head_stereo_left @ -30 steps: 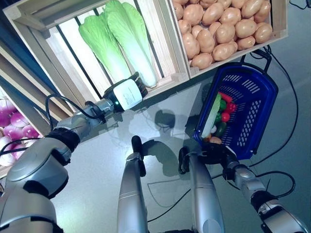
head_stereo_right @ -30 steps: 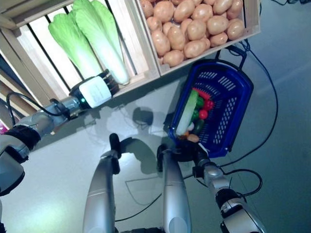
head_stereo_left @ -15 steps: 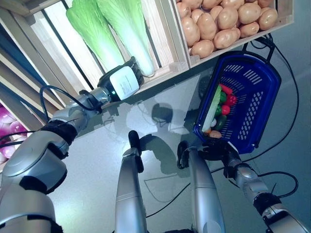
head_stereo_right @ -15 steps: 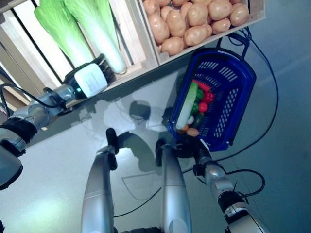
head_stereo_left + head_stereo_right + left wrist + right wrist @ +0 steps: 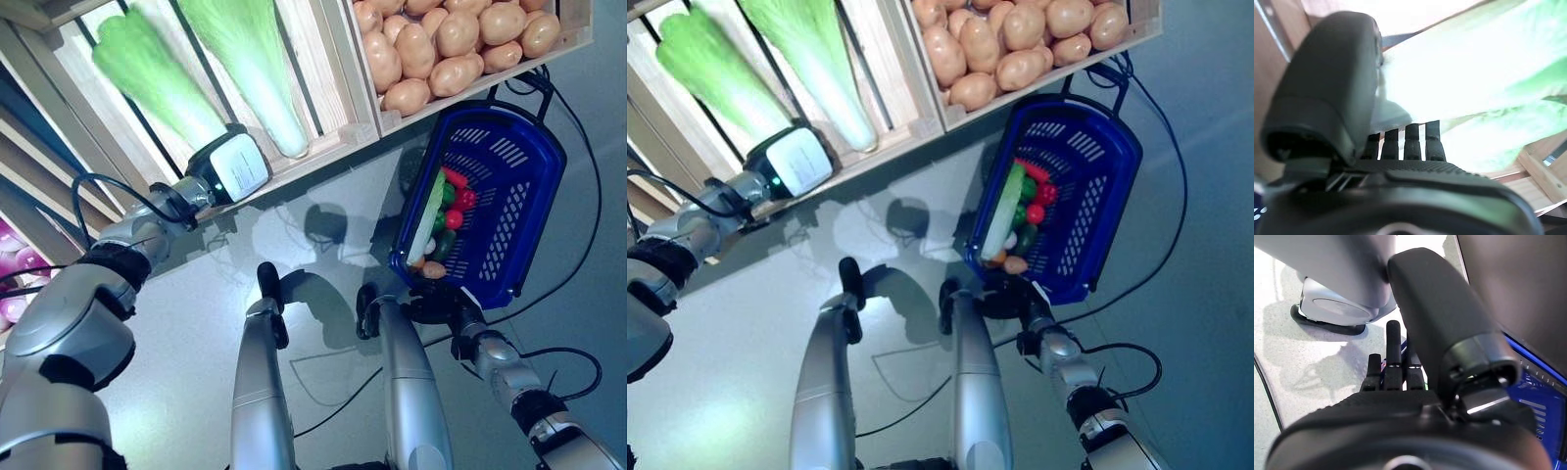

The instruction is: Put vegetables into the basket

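Two pale-green napa cabbages (image 5: 147, 83) lie in slatted wooden crate (image 5: 323, 69); left hand (image 5: 230, 166) reaches the nearer one's base, fingers (image 5: 1405, 142) partly curled, contact unclear. Right hand (image 5: 431, 305) grips blue plastic basket (image 5: 519, 206)'s rim, probably, holding mixed vegetables (image 5: 441, 220).

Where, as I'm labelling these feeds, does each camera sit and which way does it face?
Left eye view: on the head, looking down at crates and blue basket; both arms show.
Right eye view: beside it, same scene.
Left wrist view: along the left robot hand at a cabbage.
Right wrist view: along the right robot hand, past the basket.
Eye views and right wrist view share the basket.
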